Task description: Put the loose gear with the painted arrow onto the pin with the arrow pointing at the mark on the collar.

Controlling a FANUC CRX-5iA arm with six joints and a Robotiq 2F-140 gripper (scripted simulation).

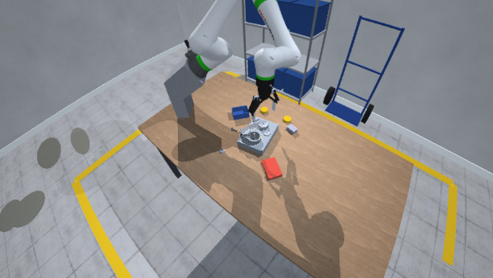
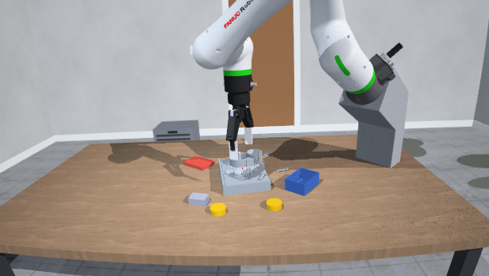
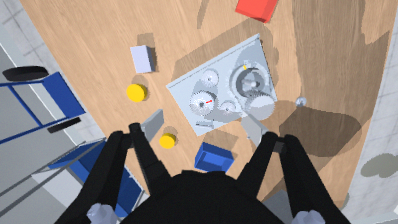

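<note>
Taking the gray timing case (image 2: pixel 244 180) as the landmark, and reading from the front edge of the table (image 2: pixel 120 237) backward in the exterior view: two yellow discs (image 2: pixel 218 209) (image 2: pixel 274 204) lie nearest, just in front of the case, one toward each front corner. A small gray block (image 2: pixel 199 199) sits beside the left-hand disc, slightly farther back. To the right of the case stands a blue open box (image 2: pixel 302 180), and a small screw (image 2: pixel 282 169) lies between that box and the case's rear corner.

On the case itself, the gear with the red arrow (image 3: pixel 202 103) lies flat among smaller gears; in the wrist view it rests on the case's top face, well apart from the ring-shaped collar (image 3: pixel 239 80) with its yellow mark (image 3: pixel 244 66). Whether it is seated on a pin cannot be told.

Above the rear part of the case hangs the gripper (image 2: pixel 239 140), its fingers spread fully apart with nothing between them; one fingertip hangs low near the case's curved rear wall.

Behind and left of the case lies a flat red block (image 2: pixel 199 163). Farthest back, on the right, the arm's gray pedestal (image 2: pixel 381 120) stands on the table's rear edge.
</note>
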